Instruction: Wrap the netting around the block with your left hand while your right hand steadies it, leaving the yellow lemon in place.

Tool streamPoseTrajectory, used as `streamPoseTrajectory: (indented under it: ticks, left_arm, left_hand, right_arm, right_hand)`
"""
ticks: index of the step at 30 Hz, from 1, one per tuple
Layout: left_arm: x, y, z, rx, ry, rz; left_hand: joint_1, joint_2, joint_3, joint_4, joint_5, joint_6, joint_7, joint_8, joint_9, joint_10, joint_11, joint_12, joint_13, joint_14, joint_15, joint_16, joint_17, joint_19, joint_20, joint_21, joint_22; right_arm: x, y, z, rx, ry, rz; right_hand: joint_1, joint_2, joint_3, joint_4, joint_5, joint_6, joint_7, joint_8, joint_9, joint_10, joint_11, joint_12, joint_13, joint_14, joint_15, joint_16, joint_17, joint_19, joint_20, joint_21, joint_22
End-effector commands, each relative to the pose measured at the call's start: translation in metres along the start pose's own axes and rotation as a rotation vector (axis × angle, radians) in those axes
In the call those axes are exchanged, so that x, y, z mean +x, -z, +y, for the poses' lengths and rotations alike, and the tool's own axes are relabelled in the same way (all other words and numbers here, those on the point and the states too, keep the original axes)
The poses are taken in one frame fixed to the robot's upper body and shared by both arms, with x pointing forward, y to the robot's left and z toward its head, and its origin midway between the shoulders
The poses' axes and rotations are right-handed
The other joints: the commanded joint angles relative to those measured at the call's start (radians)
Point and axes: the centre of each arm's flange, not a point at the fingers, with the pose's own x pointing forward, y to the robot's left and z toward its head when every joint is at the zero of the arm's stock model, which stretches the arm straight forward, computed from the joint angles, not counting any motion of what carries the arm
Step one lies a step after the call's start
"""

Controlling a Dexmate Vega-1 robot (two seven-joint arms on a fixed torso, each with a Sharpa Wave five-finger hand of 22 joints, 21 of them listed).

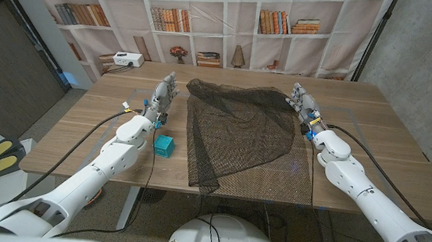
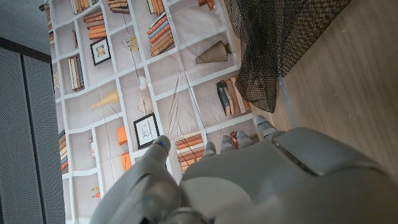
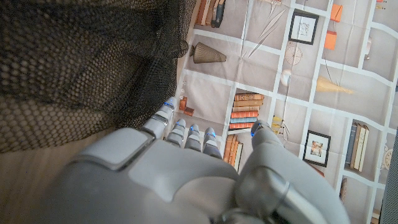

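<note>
Above the left part of the wooden tabletop (image 1: 370,150) hovers the left robot hand (image 1: 163,97), fingers apart and reaching toward the far edge, holding nothing. Just beside that arm's forearm, toward the near edge, sits a small teal block (image 1: 165,145), apart from the hand and uncovered. Next comes the black netting (image 1: 235,130), spread loosely over the middle of the tabletop from the far side to the near edge, where its corner hangs at the rim; the block lies just clear of its left border. Farther right, the right robot hand (image 1: 302,99) hovers by the netting's far right corner, fingers apart, gripping nothing.
</note>
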Motion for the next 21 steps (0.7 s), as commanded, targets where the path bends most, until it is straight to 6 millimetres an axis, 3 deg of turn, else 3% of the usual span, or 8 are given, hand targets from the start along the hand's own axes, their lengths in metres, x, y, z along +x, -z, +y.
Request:
streamPoseTrajectory:
  ticks: [1,5,11,21]
  left_arm:
    - [-0.002,0.0,-0.001,0.013,-0.007,0.004]
    - [-0.005,-0.003,0.0,0.089,-0.051,0.01]
    - [-0.012,-0.01,0.001,0.293,-0.115,0.023]
    - [-0.023,-0.023,0.0,0.541,-0.159,0.036]
  left_hand:
    - [0.005,0.004,0.007,-0.002,0.007,-0.049,-0.008,0.007,0.002,-0.064,-0.003,0.007,0.005,-0.116,-0.002,0.009,0.003,-0.06,0.001,0.007,0.003]
    - [0.007,0.004,0.006,-0.005,0.006,-0.034,-0.016,0.011,0.002,-0.053,-0.003,0.01,0.006,-0.097,0.013,0.015,0.003,-0.04,0.008,0.01,0.004]
    - [0.023,0.001,0.007,-0.021,-0.002,0.019,-0.032,0.018,0.005,0.008,0.009,0.026,0.009,-0.012,0.074,0.03,0.005,0.021,0.079,0.019,0.007]
    - [0.06,-0.004,0.018,-0.059,-0.015,0.096,-0.028,0.032,0.007,0.044,0.037,0.032,0.014,0.075,0.129,0.042,0.008,0.046,0.125,0.016,0.011]
  right_arm:
    - [-0.003,0.0,0.0,-0.002,0.002,0.001]
    - [-0.004,0.001,0.0,0.002,0.0,0.005]
    - [-0.007,0.001,0.001,0.0,0.003,0.006]
    - [-0.012,0.001,0.006,-0.005,-0.008,0.012]
  right_hand:
    - [0.005,0.004,0.007,0.001,0.007,0.0,-0.011,0.007,0.004,-0.003,0.009,0.005,0.002,0.001,0.009,0.005,0.001,0.006,0.002,0.003,0.003]
    - [0.006,0.004,0.007,-0.001,0.007,0.001,-0.011,0.006,0.004,-0.002,0.009,0.005,0.002,0.002,0.01,0.006,0.001,0.006,0.003,0.002,0.003]
    - [0.005,0.005,0.007,-0.001,0.007,0.003,-0.013,0.005,0.004,0.001,0.011,0.006,0.002,0.005,0.015,0.007,0.001,0.005,0.004,0.001,0.003]
    - [0.003,0.005,0.007,-0.002,0.006,0.01,-0.019,0.005,0.004,0.022,0.017,0.013,0.002,0.009,0.02,0.008,0.002,0.006,0.005,-0.001,0.003]
